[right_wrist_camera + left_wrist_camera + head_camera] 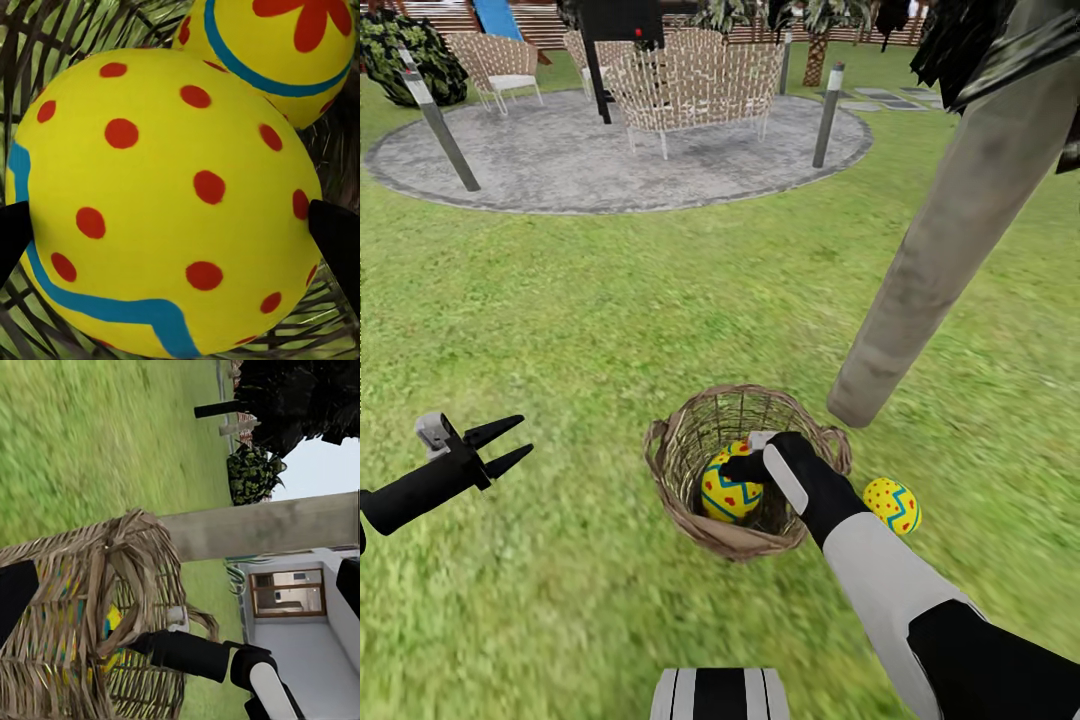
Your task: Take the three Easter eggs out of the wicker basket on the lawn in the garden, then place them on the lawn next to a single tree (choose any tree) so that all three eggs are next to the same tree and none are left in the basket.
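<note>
The right claw (745, 462) reaches down into the basket (678, 470), and the right wrist view shows its two dark fingertips (336, 229) on opposite sides of a dotted egg (165, 202), touching or all but touching it. I judge the claw to be pinching this egg, though whether it bears weight yet cannot be told. The egg lies straight ahead of the claw, between the fingers, its broad side toward the camera. Its long axis is hard to read from so close. The coming move looks like letting go of the egg and rising away, leaving it in the basket.

A second egg (281, 45), with a red flower, sits just behind the first, touching or nearly touching it, partly cut off by the frame edge. In the head view the right arm covers much of the basket's inside, so the two eggs there blur into one yellow patch.

A third egg (892, 504) lies on the lawn (610, 330) just beside the basket, on the side toward the tree (950, 240), whose trunk base stands near the basket. Its canopy is mostly cut off.

The left claw (500, 446) hangs well apart from the basket, fingers spread and empty. The right arm is plainly the nearer one.

Beyond the basket lie a paved patch (510, 170) and chairs (695, 85).
</note>
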Controlling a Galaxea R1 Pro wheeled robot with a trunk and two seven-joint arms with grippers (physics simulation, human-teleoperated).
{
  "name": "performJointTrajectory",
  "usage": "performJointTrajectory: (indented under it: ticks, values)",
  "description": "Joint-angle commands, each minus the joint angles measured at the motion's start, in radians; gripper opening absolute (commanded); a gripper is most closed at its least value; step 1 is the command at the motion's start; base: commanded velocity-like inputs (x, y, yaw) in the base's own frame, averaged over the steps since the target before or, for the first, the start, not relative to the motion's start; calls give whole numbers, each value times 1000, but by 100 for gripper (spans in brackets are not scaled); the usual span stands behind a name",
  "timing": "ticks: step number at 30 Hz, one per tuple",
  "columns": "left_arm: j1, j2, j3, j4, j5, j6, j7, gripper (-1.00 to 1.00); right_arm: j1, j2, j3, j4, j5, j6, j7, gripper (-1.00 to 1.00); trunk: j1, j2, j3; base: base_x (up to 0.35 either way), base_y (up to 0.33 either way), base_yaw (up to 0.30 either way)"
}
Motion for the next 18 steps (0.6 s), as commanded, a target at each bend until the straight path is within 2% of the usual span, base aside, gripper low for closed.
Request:
performJointTrajectory:
  ticks: [1, 7, 11, 13, 15, 16, 18]
  values:
    - [-1, 1, 1, 0, -5, 5, -6, 100, 0, -2, 3, -1, -10, 2, -11, -100, -1, 0, 3, 0, 0, 0]
    - [-1, 2, 1, -4, -5, 6, -6, 100, 0, -6, 2, -13, -8, 6, -12, -100, -3, 1, 27, 0, 0, 0]
    - [-1, 3, 1, -4, -5, 6, -6, 100, 1, -4, 0, -90, -14, 37, -11, -100, -5, 2, 42, 0, 0, 0]
    - [-1, 3, 1, -4, -5, 6, -6, 100, 8, -6, 0, -151, -14, 88, -10, -100, -6, 3, 50, 0, 0, 0]
    - [-1, 3, 1, -2, -6, 6, -5, 100, 12, -8, -2, -255, -17, 132, -9, -100, -7, 3, 57, 0, 0, 0]
    - [-1, 3, 1, -1, -7, 6, -5, 100, 27, -18, -3, -348, -20, 156, -7, -100, -7, 4, 61, 0, 0, 0]
    - [-1, 3, 1, -1, -7, 6, -5, 100, 70, -31, -4, -467, -22, 168, -6, -100, -14, 16, 68, 0, 0, 0]
